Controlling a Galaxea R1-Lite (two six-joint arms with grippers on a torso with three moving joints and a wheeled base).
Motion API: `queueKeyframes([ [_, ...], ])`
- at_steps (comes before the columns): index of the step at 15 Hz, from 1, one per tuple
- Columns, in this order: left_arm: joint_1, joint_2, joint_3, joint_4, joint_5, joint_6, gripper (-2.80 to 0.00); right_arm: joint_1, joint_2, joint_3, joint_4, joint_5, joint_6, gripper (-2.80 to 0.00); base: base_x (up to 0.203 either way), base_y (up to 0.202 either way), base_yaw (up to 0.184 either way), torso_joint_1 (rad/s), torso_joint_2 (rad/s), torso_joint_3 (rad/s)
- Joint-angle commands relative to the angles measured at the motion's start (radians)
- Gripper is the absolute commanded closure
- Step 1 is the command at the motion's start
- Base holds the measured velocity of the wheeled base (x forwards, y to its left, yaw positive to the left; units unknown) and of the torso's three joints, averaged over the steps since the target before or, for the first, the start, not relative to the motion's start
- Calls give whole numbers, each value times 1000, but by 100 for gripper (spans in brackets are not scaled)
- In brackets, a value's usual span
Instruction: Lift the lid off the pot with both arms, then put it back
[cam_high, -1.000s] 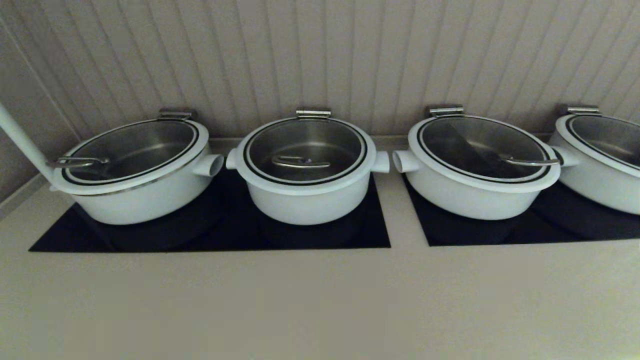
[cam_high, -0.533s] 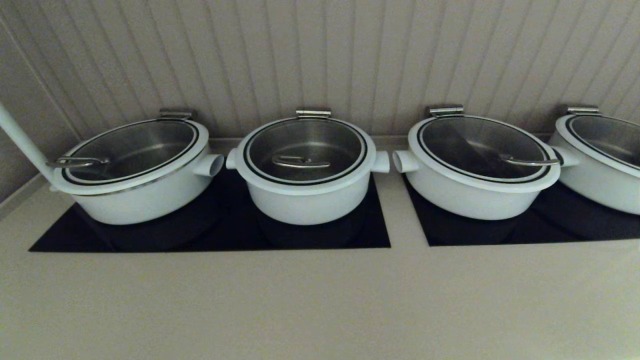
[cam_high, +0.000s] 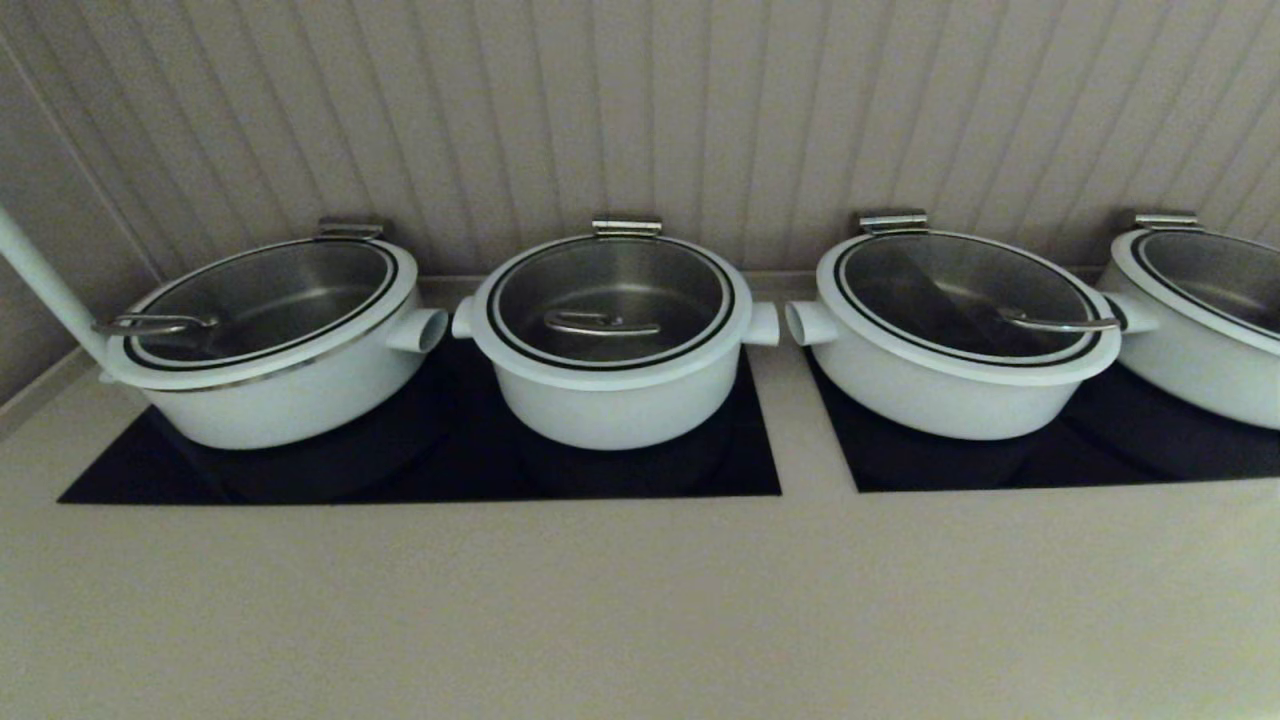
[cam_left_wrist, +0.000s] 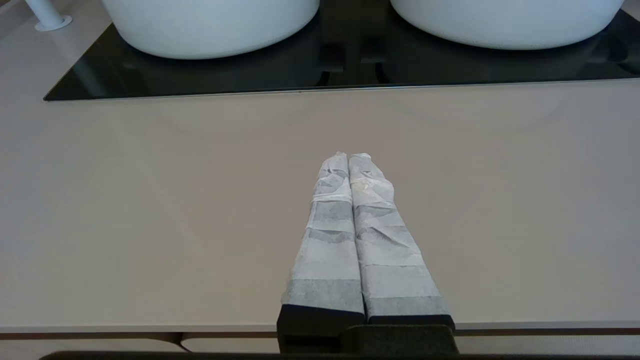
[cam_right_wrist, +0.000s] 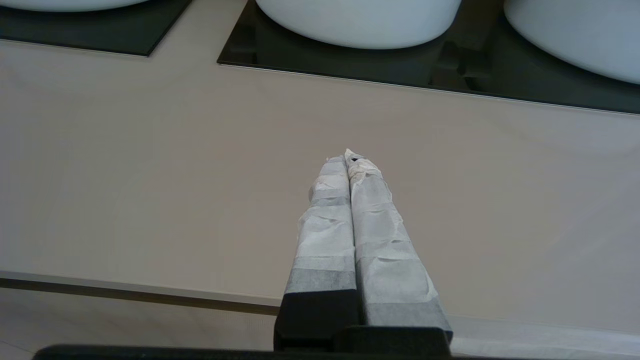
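Observation:
The pot (cam_high: 610, 400) is round and white with two stub handles and stands on the left black hob, second from the left in the row. The lid (cam_high: 610, 345), glass with a broad white rim, sits closed on it, and its curved steel handle (cam_high: 600, 324) is at the centre. Neither arm shows in the head view. My left gripper (cam_left_wrist: 348, 156) is shut and empty, low over the beige counter in front of the left hob; the pot's base (cam_left_wrist: 505, 22) is ahead of it. My right gripper (cam_right_wrist: 347, 156) is shut and empty over the counter before the right hob.
A wider white pot (cam_high: 270, 390) stands left of the pot, and two more (cam_high: 950, 390) (cam_high: 1200, 360) stand on the right hob (cam_high: 1100, 455). A white pole (cam_high: 45, 285) rises at the far left. A ribbed wall runs behind. The counter's front edge (cam_left_wrist: 150, 327) is near both grippers.

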Motion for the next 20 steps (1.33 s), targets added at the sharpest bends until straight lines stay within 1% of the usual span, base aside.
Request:
queueKeyframes([
  [1, 1, 0, 0, 0, 0, 0, 0, 0, 2, 0, -1, 0, -1, 0, 0, 0, 0, 0, 0, 0],
  [20, 1, 0, 0, 0, 0, 0, 0, 0, 2, 0, 0, 0, -2, 0, 0, 0, 0, 0, 0, 0],
])
